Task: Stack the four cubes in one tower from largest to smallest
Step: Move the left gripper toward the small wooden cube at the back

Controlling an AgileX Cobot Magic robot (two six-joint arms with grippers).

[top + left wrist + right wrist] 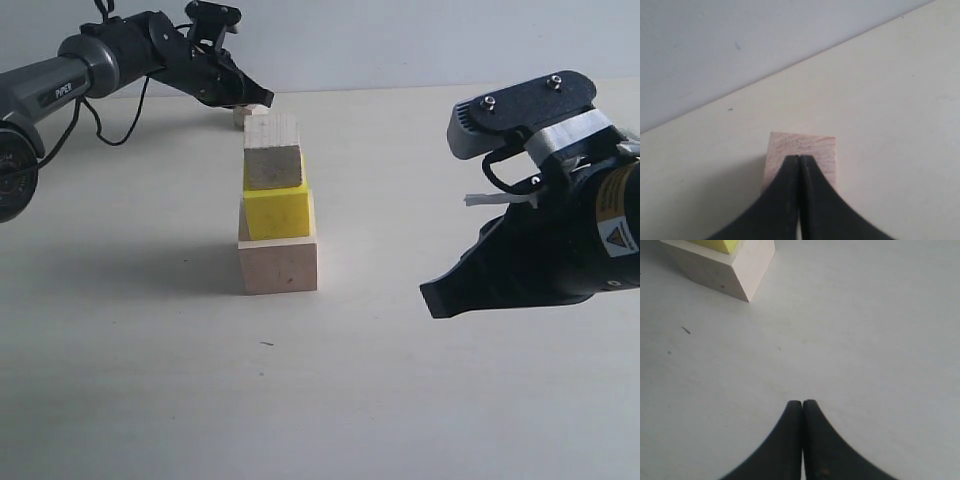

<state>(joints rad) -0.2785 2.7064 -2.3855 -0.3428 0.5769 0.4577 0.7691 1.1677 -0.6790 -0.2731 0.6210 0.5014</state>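
Observation:
Three cubes stand as a tower in the middle of the table: a large pale wood cube (279,262) at the base, a yellow cube (277,209) on it, a smaller pale wood cube (273,152) on top. The smallest pale wood cube (243,116) (801,146) lies apart at the back, mostly hidden behind my left gripper (262,99) (799,158), whose jaws are shut and empty, tips over the cube's top. My right gripper (432,298) (802,403) is shut and empty, to the right of the tower, with the base cube's corner (725,270) ahead of it.
A pale wall (400,40) rises behind the table's far edge, close to the small cube. The left arm's black cable (120,125) hangs at the back left.

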